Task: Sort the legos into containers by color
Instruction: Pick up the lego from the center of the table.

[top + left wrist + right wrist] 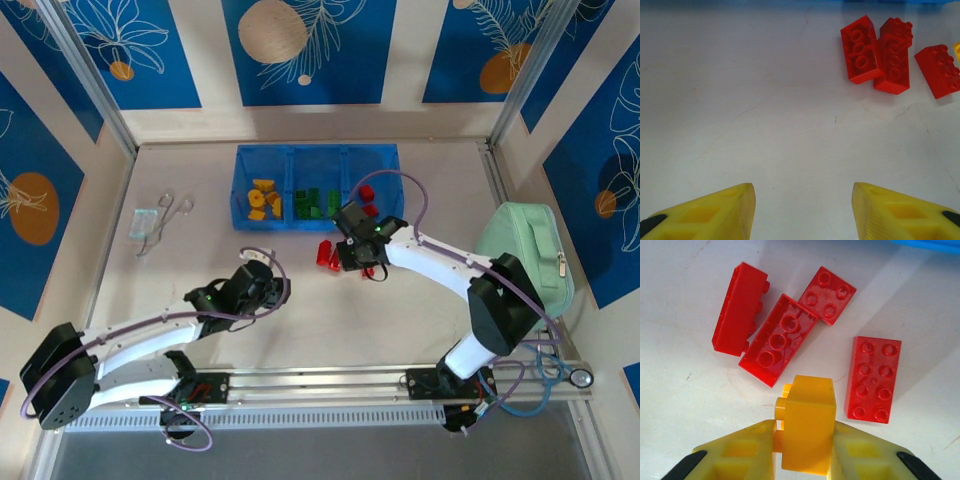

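Right end effector (805,436) pinches a yellow brick (807,412) by one end; swing fast and you may drop it.

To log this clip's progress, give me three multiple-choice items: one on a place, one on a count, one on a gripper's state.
1. In which compartment of the tray do the green bricks lie?
A. middle
B. left
C. right

2. How many red bricks lie on the table in the right wrist view?
A. two
B. four
C. seven

3. The right gripper is:
A. open
B. shut on a yellow-orange brick
C. shut on a red brick

Answers:
1 A, green sits between the yellow-orange and red sections.
2 B, four separate red pieces show there.
3 B, it clamps that brick's sides.
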